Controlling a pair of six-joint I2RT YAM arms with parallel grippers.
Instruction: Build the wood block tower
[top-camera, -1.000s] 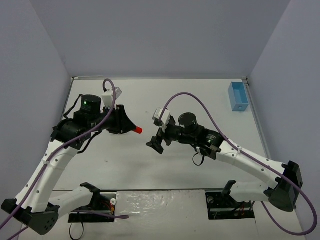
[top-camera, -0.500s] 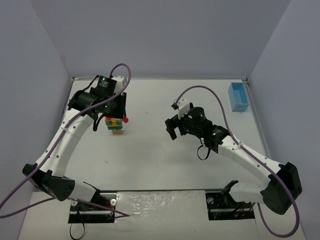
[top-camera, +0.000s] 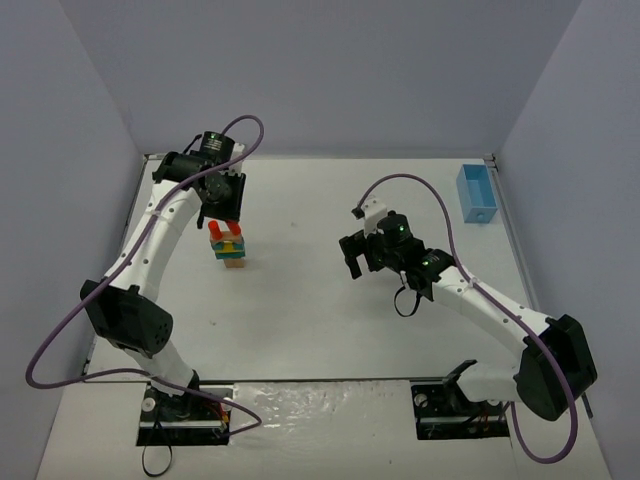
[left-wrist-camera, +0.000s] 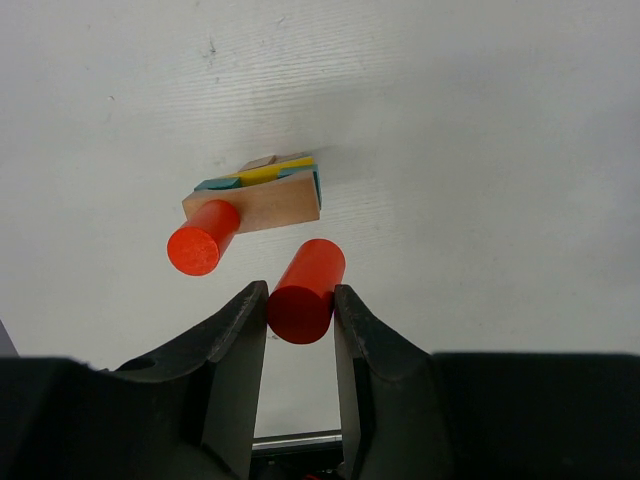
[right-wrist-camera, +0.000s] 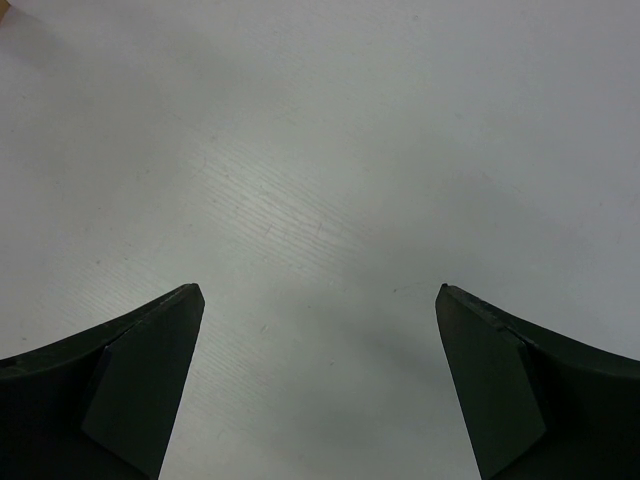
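The wood block tower (top-camera: 231, 248) stands on the table at the back left: tan base, teal and yellow middle pieces, a tan block on top (left-wrist-camera: 262, 205). One red cylinder (left-wrist-camera: 202, 238) stands upright on the left end of that top block. My left gripper (left-wrist-camera: 300, 290) is right above the tower (top-camera: 225, 212), shut on a second red cylinder (left-wrist-camera: 308, 290) held upright by the right end of the top block. I cannot tell whether it touches the block. My right gripper (right-wrist-camera: 320, 290) is open and empty over bare table, right of the tower (top-camera: 350, 262).
A light-blue rectangular bin (top-camera: 476, 193) sits at the back right near the table edge. The side walls close in on the left and right. The arm bases and cables lie along the near edge.
My left arm has swung back and left with the red cylinder, to directly over the tower. My right gripper has drawn back a little to the right.
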